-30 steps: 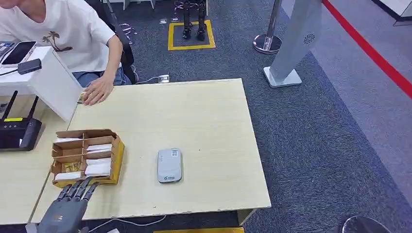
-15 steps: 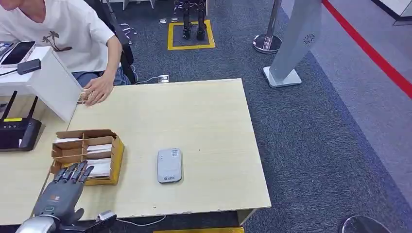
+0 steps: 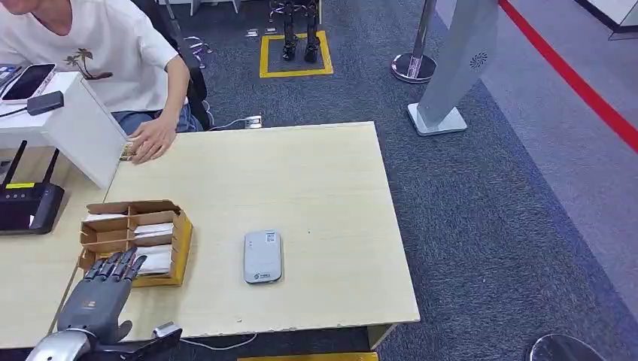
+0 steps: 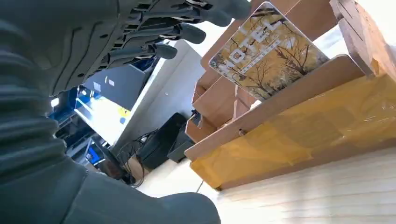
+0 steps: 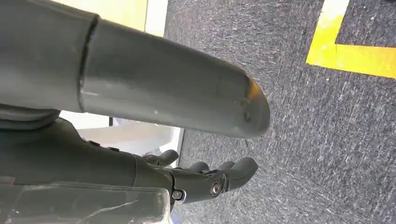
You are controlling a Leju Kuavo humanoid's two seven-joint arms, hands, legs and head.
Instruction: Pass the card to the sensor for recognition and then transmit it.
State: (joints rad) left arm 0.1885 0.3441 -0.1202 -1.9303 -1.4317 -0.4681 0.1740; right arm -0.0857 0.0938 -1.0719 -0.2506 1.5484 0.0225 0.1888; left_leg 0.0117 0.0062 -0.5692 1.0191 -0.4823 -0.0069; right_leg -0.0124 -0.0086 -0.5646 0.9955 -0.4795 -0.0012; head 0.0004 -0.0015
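Note:
A yellow card printed HOTEL (image 4: 268, 51) leans in the nearest compartment of a cardboard box (image 3: 180, 237) on the table's left side; white cards (image 3: 153, 229) fill other slots. My left hand (image 3: 101, 297) hovers over the box's near end, fingers (image 4: 187, 32) spread just above the yellow card, thumb (image 4: 187, 210) outside the yellow box wall (image 4: 299, 140), holding nothing. The grey sensor (image 3: 262, 256) lies flat to the right of the box. My right hand (image 5: 154, 172) hangs over the carpet, empty, fingers loosely apart.
A person sits at the far left with a hand (image 3: 150, 141) on the table (image 3: 301, 173). A white stand (image 3: 75, 128) and a black router (image 3: 30, 207) sit left of the box. A grey post base (image 3: 440, 120) and a stanchion (image 3: 412, 68) stand on the carpet beyond.
My left hand has risen and moved forward from the box's front edge to over its nearest compartment. In the last half second it has barely shifted.

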